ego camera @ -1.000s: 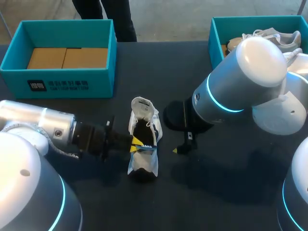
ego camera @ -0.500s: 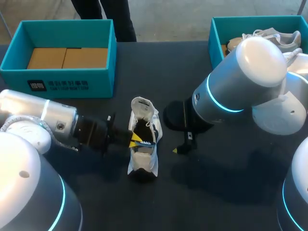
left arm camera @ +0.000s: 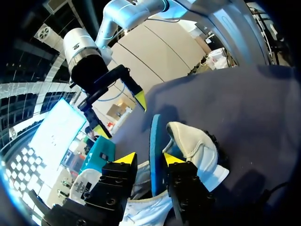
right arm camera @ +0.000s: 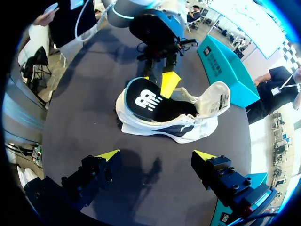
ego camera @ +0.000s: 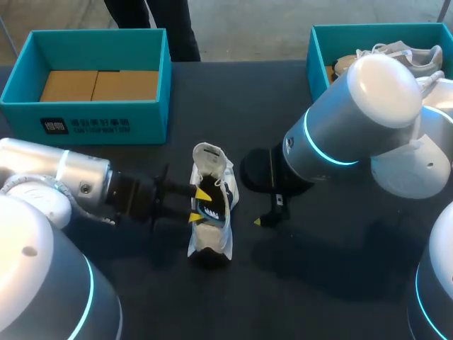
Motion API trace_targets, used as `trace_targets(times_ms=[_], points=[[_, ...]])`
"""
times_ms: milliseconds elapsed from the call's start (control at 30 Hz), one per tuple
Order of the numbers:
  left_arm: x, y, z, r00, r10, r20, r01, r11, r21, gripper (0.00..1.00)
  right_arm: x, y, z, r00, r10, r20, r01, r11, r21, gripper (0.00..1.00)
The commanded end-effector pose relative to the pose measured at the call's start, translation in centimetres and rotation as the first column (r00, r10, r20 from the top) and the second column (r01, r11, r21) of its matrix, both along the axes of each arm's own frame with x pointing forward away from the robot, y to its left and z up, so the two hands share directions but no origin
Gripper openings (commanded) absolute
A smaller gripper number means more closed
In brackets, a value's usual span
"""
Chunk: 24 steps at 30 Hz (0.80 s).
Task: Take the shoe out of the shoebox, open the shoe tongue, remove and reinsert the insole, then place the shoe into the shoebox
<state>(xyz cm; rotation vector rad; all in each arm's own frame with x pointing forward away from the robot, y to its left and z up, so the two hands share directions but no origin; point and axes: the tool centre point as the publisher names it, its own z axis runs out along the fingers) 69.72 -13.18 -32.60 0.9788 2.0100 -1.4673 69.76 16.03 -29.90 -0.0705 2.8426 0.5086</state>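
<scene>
Shoe (ego camera: 211,205) lies lengthwise away from me, between my arms — left gripper (ego camera: 197,205) nearer, crosswise over it, tips spread around the insole (left arm camera: 155,155) edge; right gripper (right arm camera: 156,155) spread too, just beside.

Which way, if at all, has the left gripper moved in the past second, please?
No, hardly at all: the left gripper stays over the white shoe's opening; only its fingers stand wider apart.

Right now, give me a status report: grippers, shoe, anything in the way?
Left gripper open, insole between its fingers. Right gripper open, empty, beside the shoe. Shoe on the table. Nothing between right gripper and shoe.
</scene>
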Motion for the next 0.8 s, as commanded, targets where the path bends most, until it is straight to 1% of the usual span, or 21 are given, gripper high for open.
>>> trace_targets(times_ms=[33,67,100,133,167,333,467,800], points=[[-1.0,0.3,0.6,1.0,0.003,0.009,-0.003,1.0,-0.006,0.21,-0.1,0.1,-0.2,1.0,-0.001,0.002,0.001,1.0,0.0,1.0],[-1.1,0.2,0.7,1.0,0.002,0.009,-0.002,1.0,-0.008,0.18,-0.1,0.1,-0.2,1.0,-0.001,0.002,0.001,1.0,0.0,1.0],[-1.2,0.1,0.6,1.0,0.0,0.01,0.0,1.0,-0.008,0.1,-0.1,0.1,-0.2,1.0,-0.001,0.002,0.001,1.0,0.0,1.0],[-1.3,0.0,0.6,1.0,-0.003,0.01,0.003,1.0,-0.009,0.06,-0.1,0.1,-0.2,1.0,-0.001,0.002,0.001,1.0,0.0,1.0],[-1.3,-0.2,0.5,1.0,-0.009,0.008,0.009,1.0,-0.007,0.0,-0.1,0.1,-0.2,1.0,-0.001,0.002,0.001,1.0,0.0,1.0],[-1.2,-0.5,-0.4,1.0,-0.027,0.016,0.027,1.0,0.013,0.0,-0.1,0.1,-0.2,1.0,-0.001,0.002,0.001,1.0,0.0,1.0],[-0.5,-0.6,-0.9,0.997,-0.034,0.065,0.031,0.999,0.036,0.0,-0.1,0.1,-0.2,1.0,-0.001,0.002,0.001,1.0,0.0,1.0],[1.0,-0.3,-1.6,0.993,-0.027,0.114,0.02,0.998,0.064,0.0,-0.1,0.1,-0.2,1.0,-0.001,0.002,0.001,1.0,0.0,1.0]])
